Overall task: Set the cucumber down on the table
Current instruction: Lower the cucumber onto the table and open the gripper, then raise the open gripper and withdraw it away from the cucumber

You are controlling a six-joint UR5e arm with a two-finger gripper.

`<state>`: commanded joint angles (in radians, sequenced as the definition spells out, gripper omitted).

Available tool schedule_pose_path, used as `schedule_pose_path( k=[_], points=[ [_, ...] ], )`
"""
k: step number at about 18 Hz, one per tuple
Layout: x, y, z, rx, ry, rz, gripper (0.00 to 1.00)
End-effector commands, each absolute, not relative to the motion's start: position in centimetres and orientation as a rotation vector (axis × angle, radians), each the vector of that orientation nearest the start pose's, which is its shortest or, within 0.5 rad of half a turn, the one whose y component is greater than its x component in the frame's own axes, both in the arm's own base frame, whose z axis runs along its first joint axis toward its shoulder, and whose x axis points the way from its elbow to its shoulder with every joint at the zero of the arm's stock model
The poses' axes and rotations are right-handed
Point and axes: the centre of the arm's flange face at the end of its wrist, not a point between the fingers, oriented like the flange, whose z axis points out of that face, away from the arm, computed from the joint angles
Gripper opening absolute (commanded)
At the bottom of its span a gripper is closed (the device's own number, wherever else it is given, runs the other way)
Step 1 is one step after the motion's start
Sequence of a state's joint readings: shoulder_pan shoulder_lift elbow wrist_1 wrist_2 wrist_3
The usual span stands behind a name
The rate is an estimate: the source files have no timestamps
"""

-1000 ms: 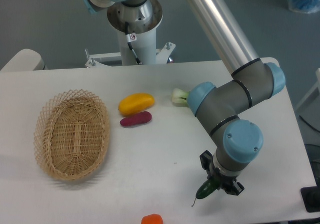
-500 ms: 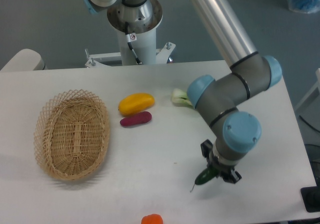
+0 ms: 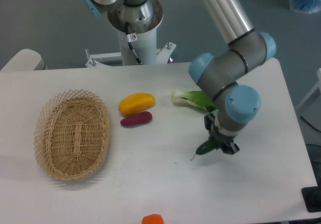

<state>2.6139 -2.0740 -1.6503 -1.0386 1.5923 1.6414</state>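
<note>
Nearest the camera, an orange vegetable (image 3: pixel 152 219) sits at the front edge of the worktop (image 3: pixel 150 184). Further back, the gripper (image 3: pixel 219 145) has travelled away from that front edge over the last second, carrying the cucumber (image 3: pixel 204 148) with it toward the middle of the worktop. The fingers are closed on the cucumber, which hangs tilted with its thin stem pointing down and to the left, close above the surface; whether the stem touches cannot be told. So the placing is not yet done: lowering and release are probably what remain. Beyond lie the basket (image 3: pixel 72 134), the purple vegetable (image 3: pixel 136 119), the yellow vegetable (image 3: pixel 136 102) and the leafy vegetable (image 3: pixel 193 99).
</note>
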Motion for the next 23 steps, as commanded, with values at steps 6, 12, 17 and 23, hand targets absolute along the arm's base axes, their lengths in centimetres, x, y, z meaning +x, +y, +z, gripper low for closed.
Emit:
schedule_pose_path(
  k=[6, 12, 17, 23],
  points=[
    [-45.6, 42.7, 21.7, -3.035, 0.904, -0.080, 0.87],
    [-47.2, 43.5, 23.9, -3.035, 0.872, 0.019, 1.00],
    [-50.7, 46.7, 25.9, -3.012, 0.888, 0.087, 1.00],
    [-53.4, 51.3, 28.0, -3.019, 0.840, 0.067, 1.00]
  ],
)
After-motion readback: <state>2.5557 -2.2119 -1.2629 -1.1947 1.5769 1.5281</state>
